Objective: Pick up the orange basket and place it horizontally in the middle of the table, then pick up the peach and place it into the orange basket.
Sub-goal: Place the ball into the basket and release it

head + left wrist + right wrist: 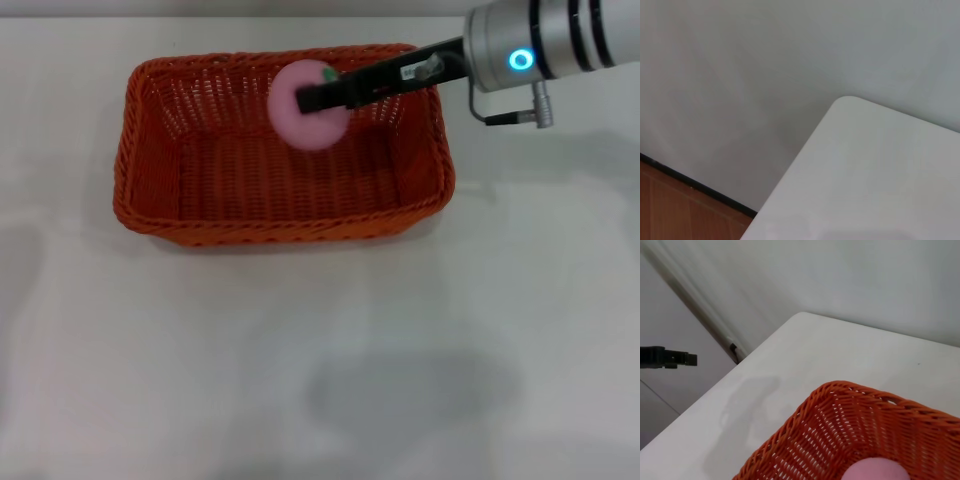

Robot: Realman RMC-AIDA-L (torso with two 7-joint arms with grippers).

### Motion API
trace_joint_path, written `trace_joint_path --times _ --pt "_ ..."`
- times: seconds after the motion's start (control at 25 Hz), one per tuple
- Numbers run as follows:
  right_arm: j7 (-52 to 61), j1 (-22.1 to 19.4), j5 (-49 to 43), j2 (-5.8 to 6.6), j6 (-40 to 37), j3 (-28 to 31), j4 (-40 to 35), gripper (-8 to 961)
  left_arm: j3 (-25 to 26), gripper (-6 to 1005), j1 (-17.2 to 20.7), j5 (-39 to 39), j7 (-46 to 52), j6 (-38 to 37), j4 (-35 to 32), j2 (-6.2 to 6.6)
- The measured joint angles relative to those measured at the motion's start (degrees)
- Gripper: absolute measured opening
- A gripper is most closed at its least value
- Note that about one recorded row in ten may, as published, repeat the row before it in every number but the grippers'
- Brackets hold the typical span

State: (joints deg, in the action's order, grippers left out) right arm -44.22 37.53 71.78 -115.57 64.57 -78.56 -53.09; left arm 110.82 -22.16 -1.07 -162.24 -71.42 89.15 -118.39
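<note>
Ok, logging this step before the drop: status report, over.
Right gripper shut on peach, above orange basket. Left gripper not in view. Basket on table, nothing in the way.

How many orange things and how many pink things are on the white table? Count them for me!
Orange: 1, the orange basket
Pink: 1, the peach, held over the basket by the right hand
Total: 2 things, over the table
</note>
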Motion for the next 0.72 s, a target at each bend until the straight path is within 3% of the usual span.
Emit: trace_joint_path --times 0.36,0.72 --pt "-0.42 2.47 0.29 -0.01 -5.14 -2.46 5.68 281 0.0 654 -0.06 -0.42 0.0 -0.04 0.02 0.09" --pt "-0.34 2.63 -0.25 0.08 -7.09 -4.2 6.13 282 0.0 644 -0.08 -0.51 0.0 -0.17 -0.22 0.25"
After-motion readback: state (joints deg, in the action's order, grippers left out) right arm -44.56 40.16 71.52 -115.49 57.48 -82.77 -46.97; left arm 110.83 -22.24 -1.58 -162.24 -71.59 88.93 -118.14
